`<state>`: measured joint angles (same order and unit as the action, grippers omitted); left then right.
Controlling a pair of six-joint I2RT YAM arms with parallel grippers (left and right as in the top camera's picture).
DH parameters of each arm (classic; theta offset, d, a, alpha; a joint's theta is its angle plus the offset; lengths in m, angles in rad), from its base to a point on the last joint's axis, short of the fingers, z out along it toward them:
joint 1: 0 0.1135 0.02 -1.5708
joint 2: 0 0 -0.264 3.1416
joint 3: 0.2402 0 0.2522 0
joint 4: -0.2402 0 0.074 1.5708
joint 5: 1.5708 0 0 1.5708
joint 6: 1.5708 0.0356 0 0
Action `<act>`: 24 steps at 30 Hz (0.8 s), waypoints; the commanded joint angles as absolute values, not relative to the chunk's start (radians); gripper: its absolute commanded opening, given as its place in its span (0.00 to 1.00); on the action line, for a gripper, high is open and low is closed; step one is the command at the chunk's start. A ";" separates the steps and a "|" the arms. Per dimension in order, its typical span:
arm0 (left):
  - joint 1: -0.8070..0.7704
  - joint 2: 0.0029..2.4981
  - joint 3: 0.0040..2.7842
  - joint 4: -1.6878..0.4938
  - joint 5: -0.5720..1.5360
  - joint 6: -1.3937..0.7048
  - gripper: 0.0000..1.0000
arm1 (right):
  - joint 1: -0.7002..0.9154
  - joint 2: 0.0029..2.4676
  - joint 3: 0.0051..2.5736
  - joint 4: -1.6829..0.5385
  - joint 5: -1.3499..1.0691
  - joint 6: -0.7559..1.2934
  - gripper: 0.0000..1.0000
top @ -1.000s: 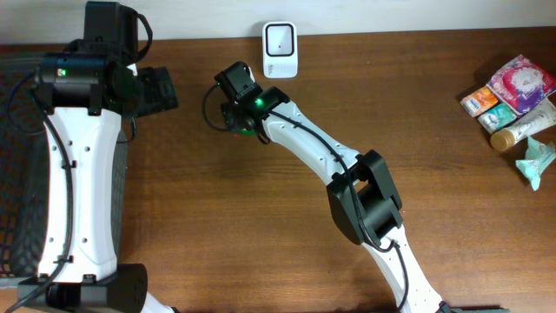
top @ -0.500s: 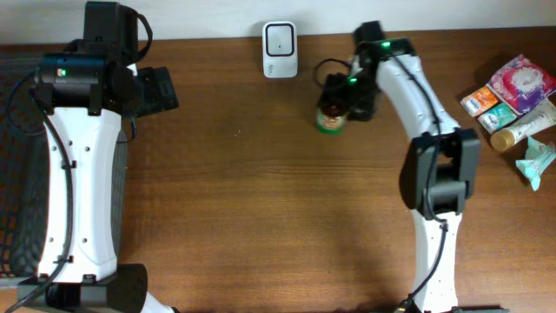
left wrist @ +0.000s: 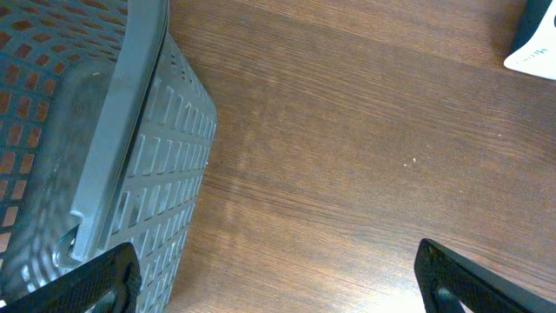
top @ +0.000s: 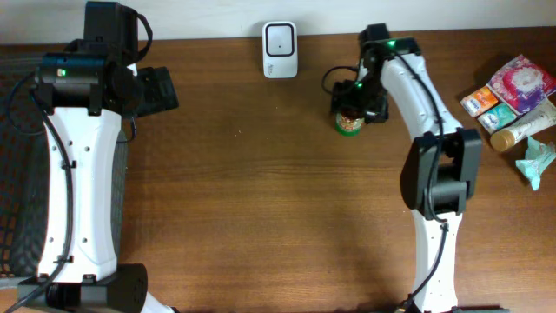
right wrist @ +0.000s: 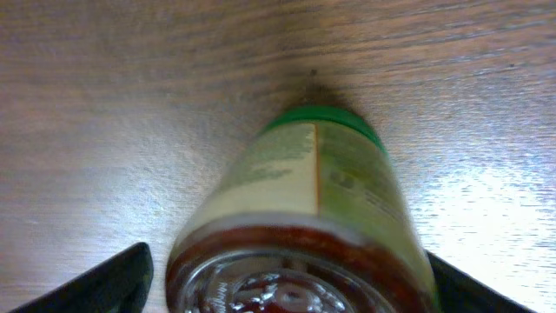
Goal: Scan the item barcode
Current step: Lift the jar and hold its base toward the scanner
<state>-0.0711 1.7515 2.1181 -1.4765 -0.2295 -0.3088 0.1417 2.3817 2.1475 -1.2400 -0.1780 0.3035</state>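
- Overhead: a jar [top: 349, 125] with a green lid sits on the table [top: 261, 200] near the back edge. It is to the right of a white scanner [top: 280, 49] and apart from it. The right gripper [top: 351, 113] is directly above the jar.
- Overhead: the left gripper [top: 158, 89] hangs at far left, well apart from the jar and beside a dark basket [top: 13, 174]. A pile of packets [top: 512, 91] lies at the far right edge. Only bare wood and a loop of the right gripper's black cable show between jar and scanner.
- Left wrist: the left gripper [left wrist: 278, 283] is spread wide and empty over bare wood. The basket [left wrist: 104, 156] wall fills the left side. A corner of the scanner [left wrist: 534, 43] shows at top right.
- Right wrist: the jar [right wrist: 304, 209] fills the view, its glass base towards the camera and its lid [right wrist: 317, 117] down on the wood. A paper label [right wrist: 278, 174] runs up its side.
- Right wrist: the right gripper [right wrist: 282, 287] has its jaws wide, one finger on each side of the base. A sliver of wood shows beside one finger, so the jar looks loose rather than clamped.
- Handling, as a judgement: glass is rigid, smooth and breakable. The jar seems full, so it is likely fairly heavy.
- Where to hold, as a judgement: grip across the body on the paper band, which is less slippery than bare glass. No barcode can be made out, so keep the label uncovered.
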 commanded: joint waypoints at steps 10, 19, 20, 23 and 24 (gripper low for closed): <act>-0.069 1.748 2.128 -1.478 -0.240 -0.297 0.99 | 0.273 2.349 2.178 -1.232 0.342 0.208 0.68; -0.069 1.748 2.128 -1.478 -0.240 -0.297 0.99 | 0.485 2.353 2.175 -1.257 0.714 0.189 0.63; -0.069 1.748 2.128 -1.478 -0.240 -0.297 0.99 | 0.506 2.359 2.168 -1.256 0.712 0.191 0.63; -0.069 1.748 2.128 -1.478 -0.240 -0.297 0.99 | 0.543 2.389 2.125 -1.237 0.725 0.191 0.63; -0.069 1.748 2.128 -1.478 -0.240 -0.297 0.99 | 0.544 2.399 2.113 -1.235 0.746 0.192 0.62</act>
